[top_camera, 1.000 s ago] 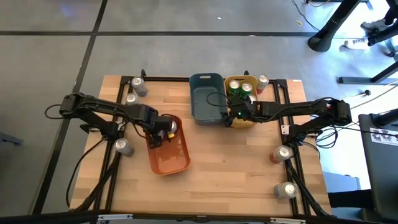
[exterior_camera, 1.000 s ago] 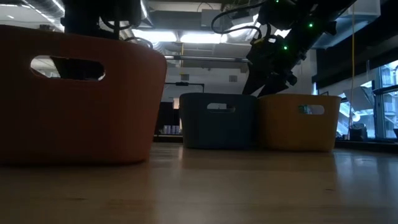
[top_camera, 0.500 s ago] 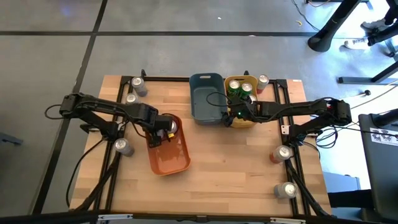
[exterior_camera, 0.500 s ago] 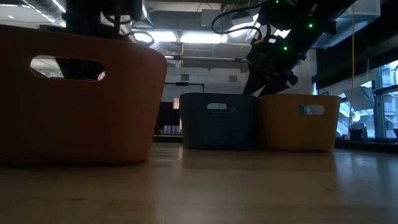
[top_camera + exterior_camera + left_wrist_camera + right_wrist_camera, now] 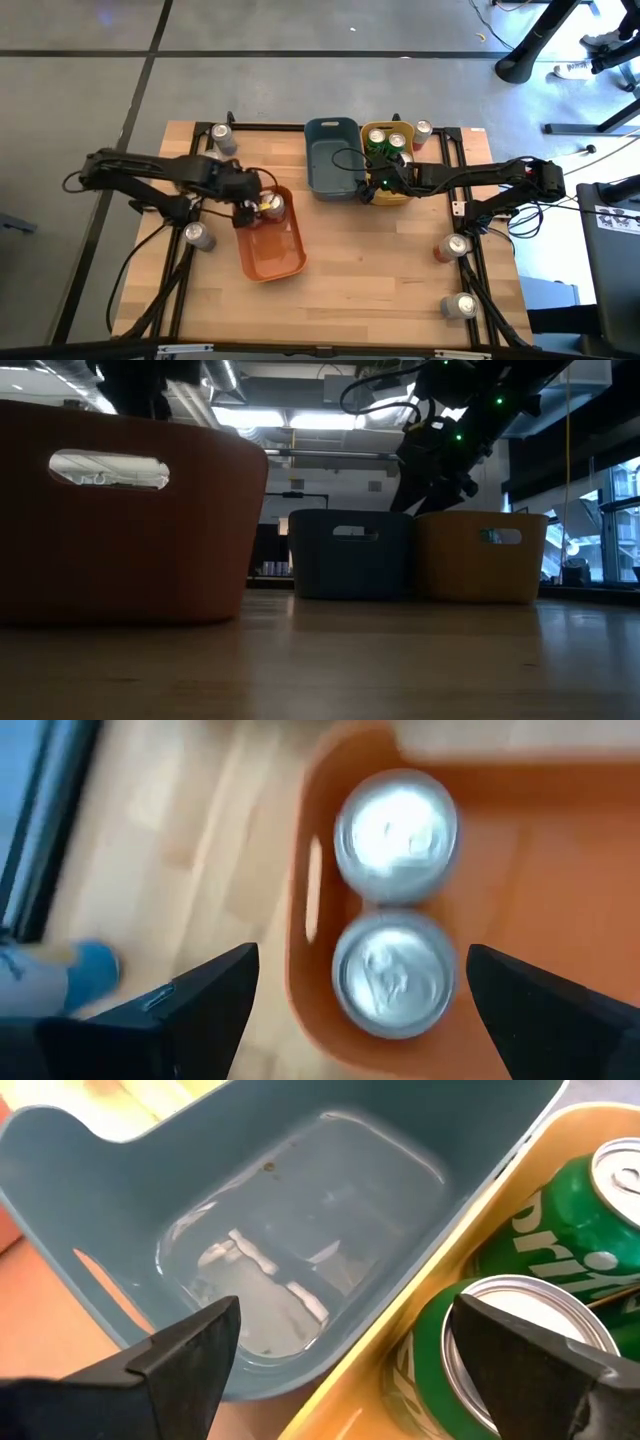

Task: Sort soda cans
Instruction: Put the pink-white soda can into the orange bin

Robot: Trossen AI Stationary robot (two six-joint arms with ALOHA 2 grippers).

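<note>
Two silver-topped soda cans (image 5: pixel 397 835) (image 5: pixel 392 975) stand side by side in a corner of the orange bin (image 5: pixel 275 250). My left gripper (image 5: pixel 360 980) hangs open above them, with one finger out past each side and touching nothing. Over the line between the blue bin (image 5: pixel 330 160) and the yellow bin (image 5: pixel 392 199), my right gripper (image 5: pixel 372 186) stands open and empty. Green soda cans (image 5: pixel 570 1250) stand upright in the yellow bin. The blue bin (image 5: pixel 280 1250) holds nothing that I can see.
Loose cans stand on the table: two at the far left (image 5: pixel 222 138) (image 5: pixel 211 158), one at the left (image 5: pixel 198 235), one behind the yellow bin (image 5: pixel 423 130), and two at the right (image 5: pixel 455 247) (image 5: pixel 460 305). Bare wood lies in front of the bins.
My left gripper has risen out of the orange bin. It has left a can standing in the bin, its silver top now uncovered. The dark shape behind the bin's handle hole in the low view has gone.
</note>
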